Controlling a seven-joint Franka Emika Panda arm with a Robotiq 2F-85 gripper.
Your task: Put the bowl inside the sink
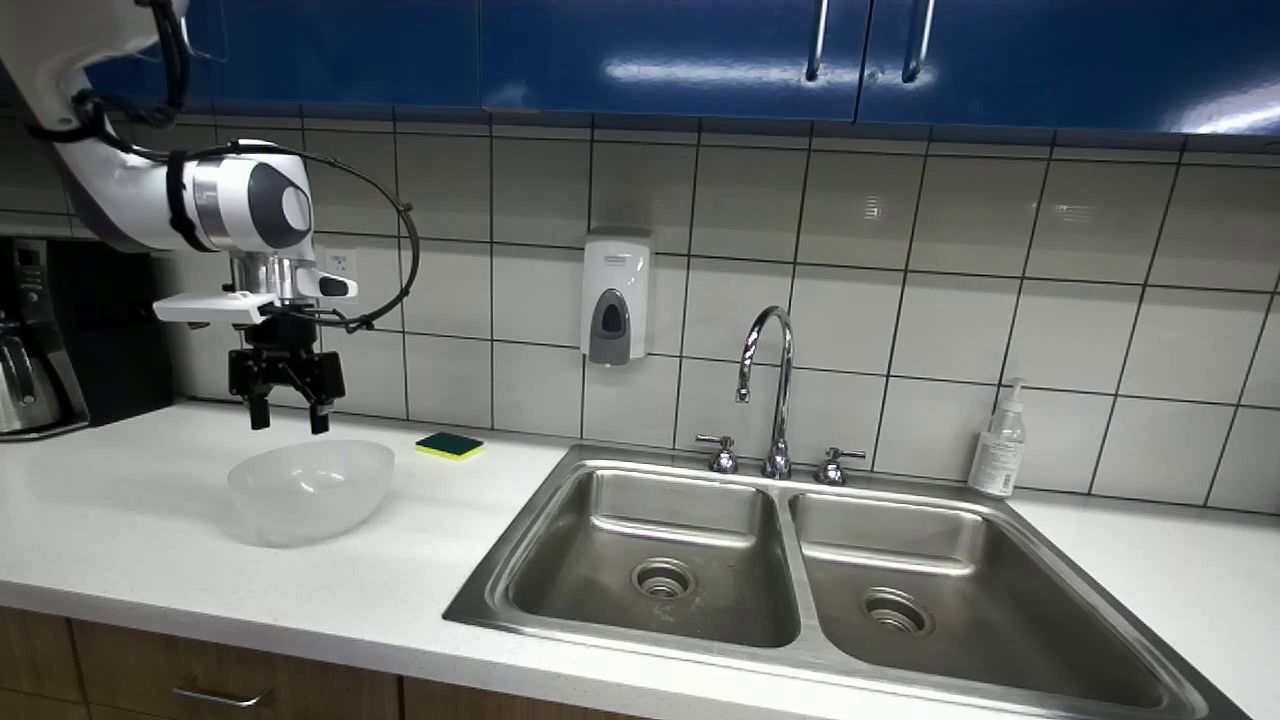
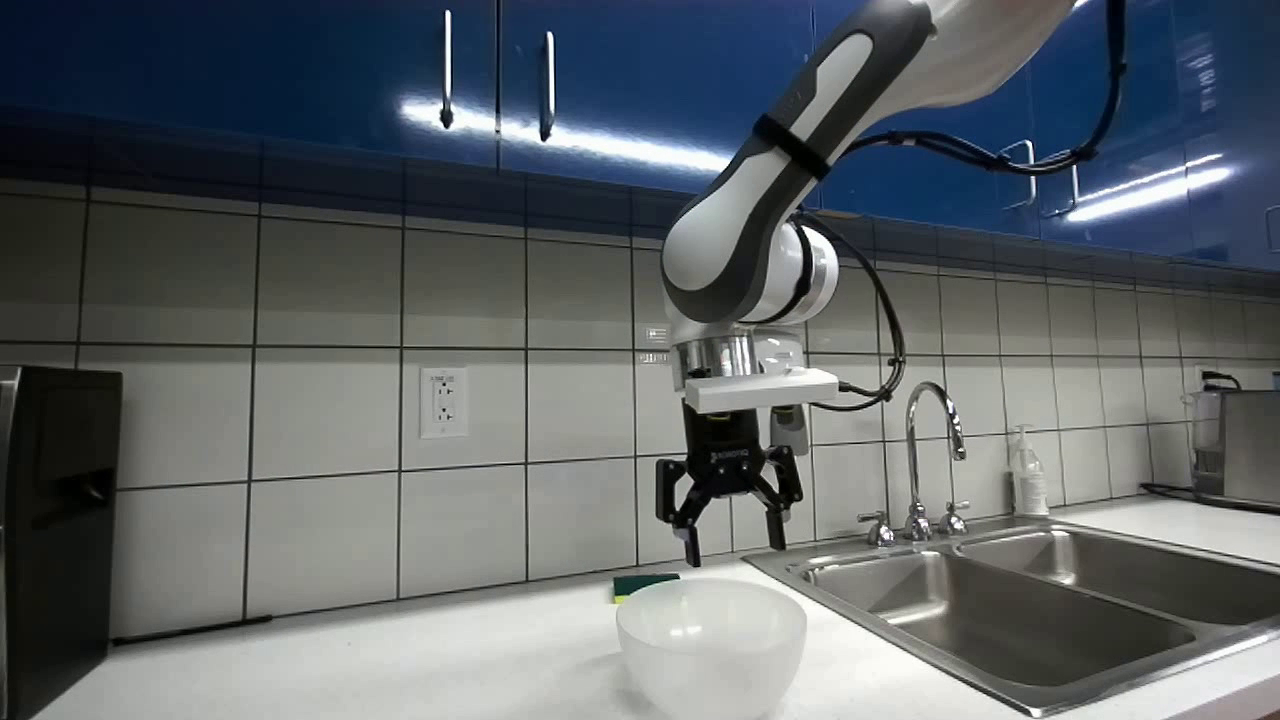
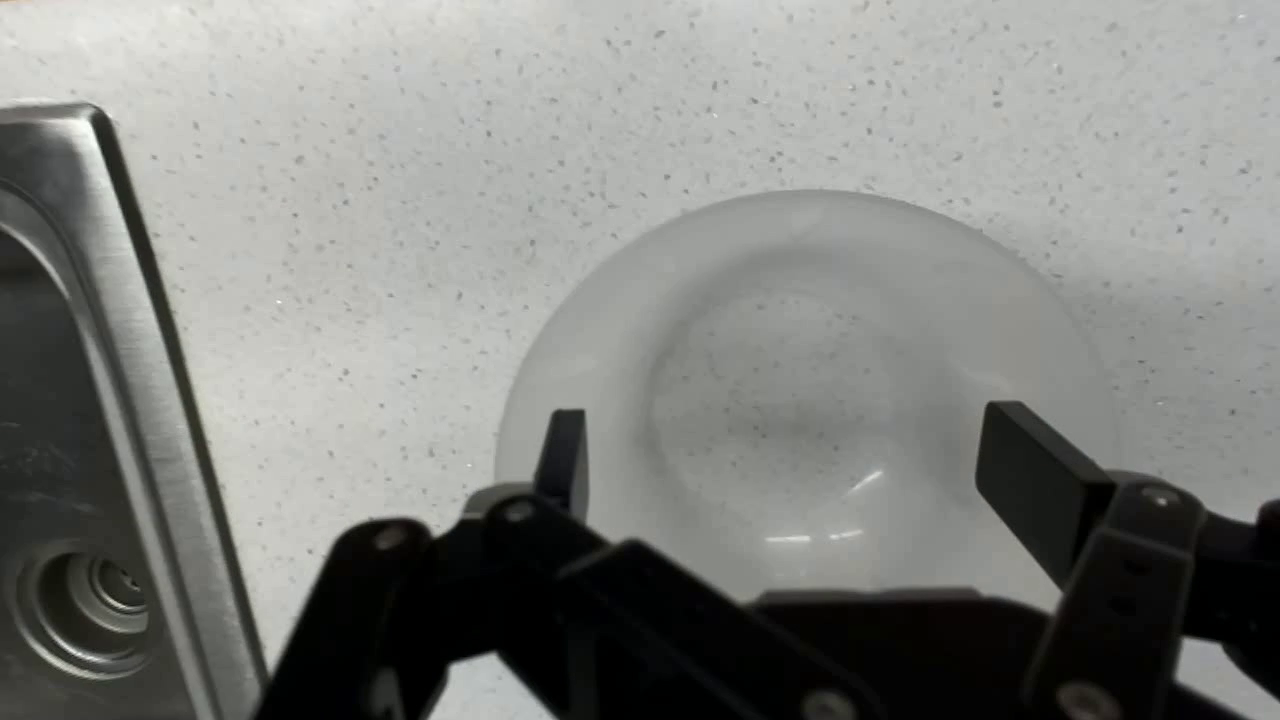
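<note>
The translucent whitish bowl (image 1: 310,495) sits upright on the white counter, and it also shows in an exterior view (image 2: 712,650). In the wrist view the bowl (image 3: 800,330) lies below the jaws and looks empty. My gripper (image 1: 290,418) points down above the bowl, apart from it, in both exterior views (image 2: 735,543). In the wrist view the gripper's fingers (image 3: 787,450) are wide apart with nothing between them. The steel double-basin sink (image 1: 800,575) stands to one side of the bowl; its rim also shows in an exterior view (image 2: 900,630) and the wrist view (image 3: 125,300).
A green and yellow sponge (image 1: 450,445) lies near the tiled wall behind the bowl. A chrome faucet (image 1: 782,390) rises behind the sink. A pump bottle (image 1: 1000,445) stands behind the far basin. A black coffee maker (image 1: 95,330) stands on the counter. A soap dispenser (image 1: 615,297) is wall-mounted.
</note>
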